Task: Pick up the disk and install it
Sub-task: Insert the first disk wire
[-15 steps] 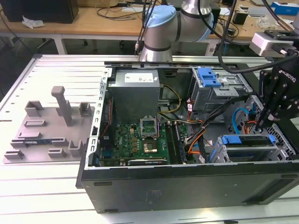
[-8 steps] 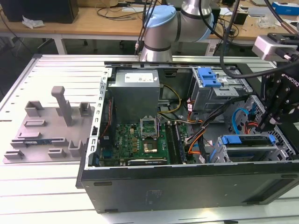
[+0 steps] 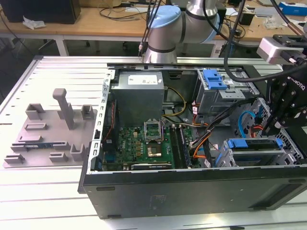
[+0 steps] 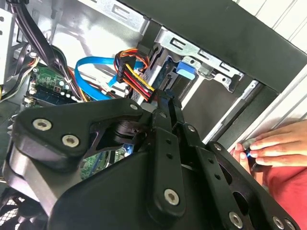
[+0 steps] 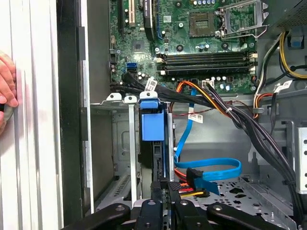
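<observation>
The disk (image 3: 250, 143) stands on edge inside the grey drive cage (image 3: 292, 152) at the front corner of the open computer case, on the exterior view's right, with its blue carrier rails showing. In both wrist views I see it edge-on with its blue end tab (image 5: 152, 122) (image 4: 186, 71). My gripper (image 3: 273, 128) hangs just above the cage. Its black fingers are shut together (image 5: 166, 188) (image 4: 165, 99) at the disk's near end. I cannot tell whether they touch it.
A blue data cable (image 5: 211, 166) and red-orange power wires (image 4: 134, 76) loop beside the cage. The motherboard (image 3: 144, 139) fills the case middle. A second cage with a blue latch (image 3: 213, 79) sits behind. A person's hand (image 4: 271, 146) rests outside the case wall. A grey fixture plate (image 3: 48, 129) lies at the exterior view's left.
</observation>
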`<state>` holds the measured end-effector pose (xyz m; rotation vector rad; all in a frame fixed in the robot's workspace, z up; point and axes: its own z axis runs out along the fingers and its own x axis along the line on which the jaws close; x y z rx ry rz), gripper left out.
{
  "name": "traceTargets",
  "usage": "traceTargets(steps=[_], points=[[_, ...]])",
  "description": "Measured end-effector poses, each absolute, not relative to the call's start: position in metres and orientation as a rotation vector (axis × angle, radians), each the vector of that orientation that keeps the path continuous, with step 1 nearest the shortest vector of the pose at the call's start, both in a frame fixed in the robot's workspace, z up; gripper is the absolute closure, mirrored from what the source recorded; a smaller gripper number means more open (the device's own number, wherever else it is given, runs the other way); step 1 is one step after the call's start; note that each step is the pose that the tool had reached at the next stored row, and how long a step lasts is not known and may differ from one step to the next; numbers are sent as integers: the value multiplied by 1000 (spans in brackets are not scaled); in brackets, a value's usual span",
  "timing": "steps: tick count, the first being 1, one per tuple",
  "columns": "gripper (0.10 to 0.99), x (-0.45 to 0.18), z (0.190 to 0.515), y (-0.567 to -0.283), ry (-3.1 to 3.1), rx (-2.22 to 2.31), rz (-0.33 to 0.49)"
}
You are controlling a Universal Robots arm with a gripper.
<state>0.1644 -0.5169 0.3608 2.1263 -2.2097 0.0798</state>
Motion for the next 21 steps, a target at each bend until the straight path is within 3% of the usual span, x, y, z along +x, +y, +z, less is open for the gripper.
traceTargets(steps=[21], points=[[922,168,361,-519,-2210,2127,79]])
